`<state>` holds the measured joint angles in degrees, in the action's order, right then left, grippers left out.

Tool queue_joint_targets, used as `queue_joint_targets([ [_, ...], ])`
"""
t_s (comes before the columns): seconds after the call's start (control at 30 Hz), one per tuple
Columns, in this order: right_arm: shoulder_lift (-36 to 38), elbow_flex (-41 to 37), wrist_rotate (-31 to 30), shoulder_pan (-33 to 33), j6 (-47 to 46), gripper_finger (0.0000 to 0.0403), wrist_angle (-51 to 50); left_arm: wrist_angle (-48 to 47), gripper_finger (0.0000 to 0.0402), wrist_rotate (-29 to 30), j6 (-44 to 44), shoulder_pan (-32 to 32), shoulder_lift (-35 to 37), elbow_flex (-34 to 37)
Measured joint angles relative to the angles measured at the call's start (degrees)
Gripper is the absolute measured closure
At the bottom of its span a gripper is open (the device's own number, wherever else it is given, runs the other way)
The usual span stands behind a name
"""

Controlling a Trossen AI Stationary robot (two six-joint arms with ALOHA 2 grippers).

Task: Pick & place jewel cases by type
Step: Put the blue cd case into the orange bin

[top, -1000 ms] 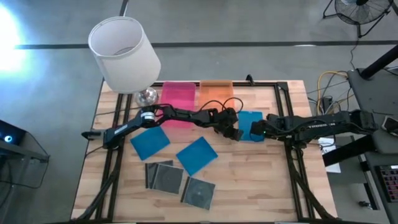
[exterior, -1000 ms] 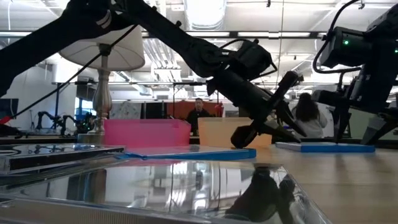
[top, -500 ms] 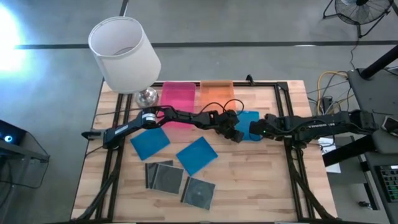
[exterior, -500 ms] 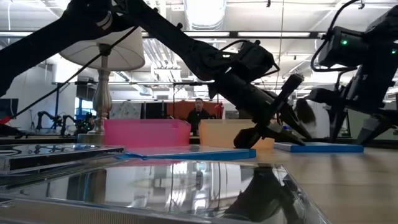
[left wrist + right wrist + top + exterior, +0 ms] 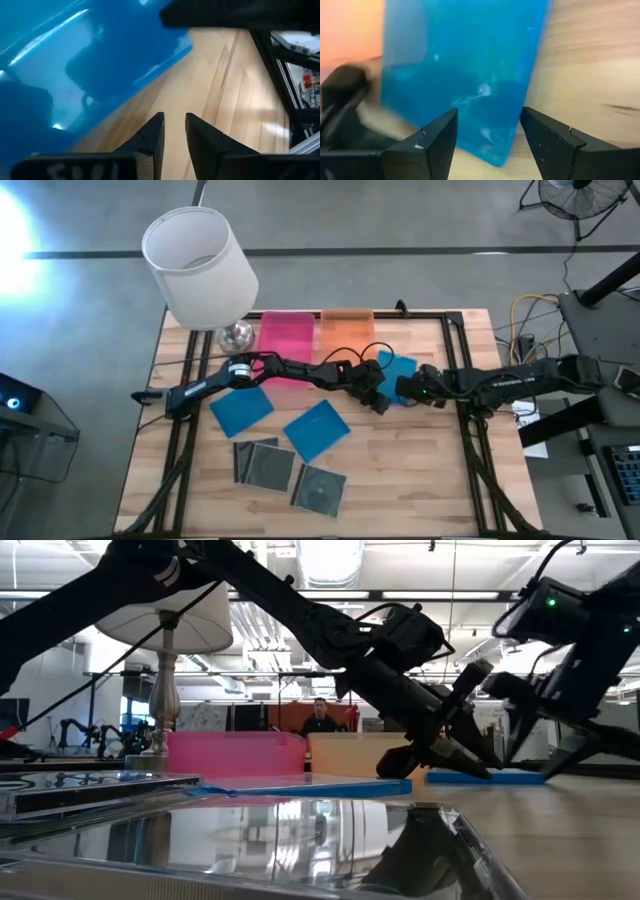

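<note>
A bright blue jewel case [image 5: 395, 370] lies flat and skewed on the table in front of the orange tray; it also shows in the low view [image 5: 485, 777]. My left gripper [image 5: 376, 400] [image 5: 174, 129] is at its left edge, tips down on the wood, open only by a narrow gap. My right gripper [image 5: 402, 390] [image 5: 487, 134] comes from the right, open wide, with its fingers on either side of one corner of the case [image 5: 495, 160]. Two more blue cases [image 5: 241, 408] [image 5: 316, 430] and the clear cases [image 5: 263, 465] [image 5: 319, 488] lie flat nearer the table's front. My left gripper has its fingertips [image 5: 155, 131] on the wood just beside the blue case's edge [image 5: 125, 85]; I cannot tell whether they touch it. My right gripper's fingers [image 5: 436, 136] slant down from the right and straddle the flat case's corner; I cannot tell whether either finger touches it.
A pink tray [image 5: 286, 333] and an orange tray [image 5: 347, 328] stand along the far edge. A lamp with a white shade [image 5: 200, 265] stands at the far left corner. Bare wood lies to the right and front right [image 5: 420, 470]. People show in the room beyond the table.
My right gripper has moved toward the table's left, closing in on my left gripper. The blue case between them has slid a little toward the left and far side and turned about, from square with the table to skewed.
</note>
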<state>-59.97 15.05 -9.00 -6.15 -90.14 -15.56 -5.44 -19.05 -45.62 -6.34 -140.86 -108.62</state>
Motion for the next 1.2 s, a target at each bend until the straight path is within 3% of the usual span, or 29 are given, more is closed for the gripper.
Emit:
queue_joint_targets([
  [0.3, 3.9, -0.2, -0.6, 0.1, 10.8, 0.0181, 5.7, -0.5, 0.0341, 0.3, 0.7, 0.8, 0.1, 0.1],
  [0.57, 13.7, 1.7, -9.4, 1.5, 13.4, 0.0181, 7.5, -1.3, 0.0341, 0.6, -0.2, 1.4, 1.1, 0.2],
  [0.77, 18.8, 2.7, -10.2, 1.7, 16.1, 0.0182, 8.3, 3.5, 0.0341, -1.5, 0.9, 2.1, 1.4, -0.6],
  [0.97, 15.0, 2.5, -9.6, 1.7, 12.9, 0.0182, 5.1, 5.0, 0.0341, -1.4, 3.0, 2.9, 1.9, -2.0],
  [1.2, 7.3, 2.6, -8.8, 1.7, 12.5, 0.0181, 8.2, 3.8, 0.0341, -1.0, 4.2, 3.7, 1.9, -1.9],
])
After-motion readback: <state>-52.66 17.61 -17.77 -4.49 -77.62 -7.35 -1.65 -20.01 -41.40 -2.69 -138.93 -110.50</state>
